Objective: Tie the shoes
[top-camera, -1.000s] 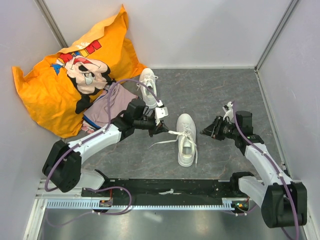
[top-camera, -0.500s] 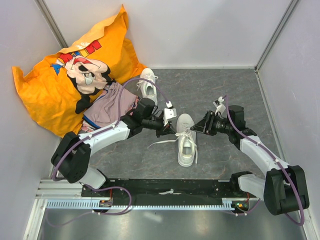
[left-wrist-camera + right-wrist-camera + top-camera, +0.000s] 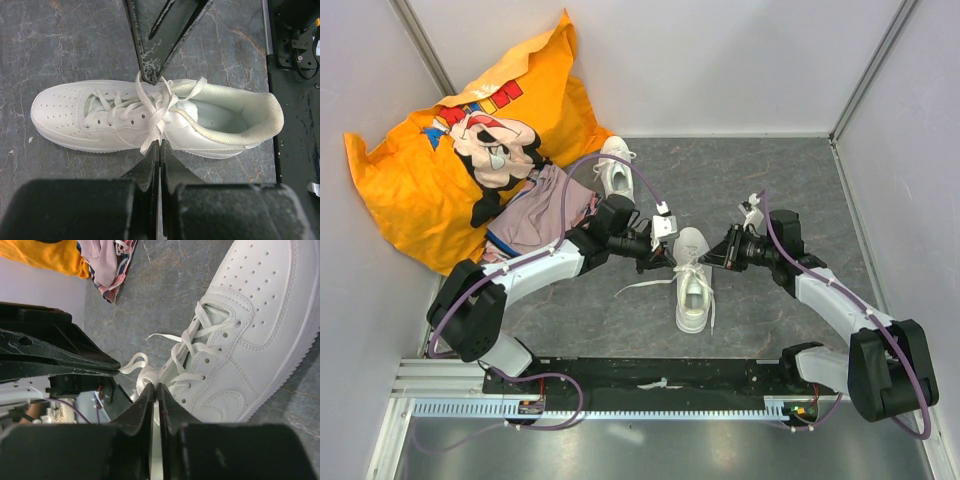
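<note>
The surface is a grey marbled floor (image 3: 750,190) closed in by pale walls (image 3: 720,60). At the far left an orange cushion (image 3: 420,170) is lying against the wall. A pinkish garment (image 3: 535,215) is lying just beside it, and the far shoe (image 3: 613,170) is waiting next to that garment, with no gripper on it.

The left gripper (image 3: 160,148) is reaching in from the left. Its fingers are pressed together, and they seem to be pinching one strand of the laces (image 3: 155,112) at the left side of the near shoe (image 3: 692,290). This shoe is lying in the middle of the floor between the two arms, with its toe to the far side and its opening to the near side. Its laces are crossing loosely above the tongue, so I judge that no bow is made yet but the first knot is already made and the loops are being formed.

The right gripper (image 3: 156,386) is coming from the right side. Its fingers are also almost closed at the tip, and they seem to be nipping another strand close to the upper eyelets.

To do this step well, both arms should be pulling outward evenly and low over the floor, so that the light shoe is not sliding or tipping. The grips should be sitting on the loops, leaving the strand ends free. A strand slipping out of a thin pinch is the main risk, so the pull should be slow.
</note>
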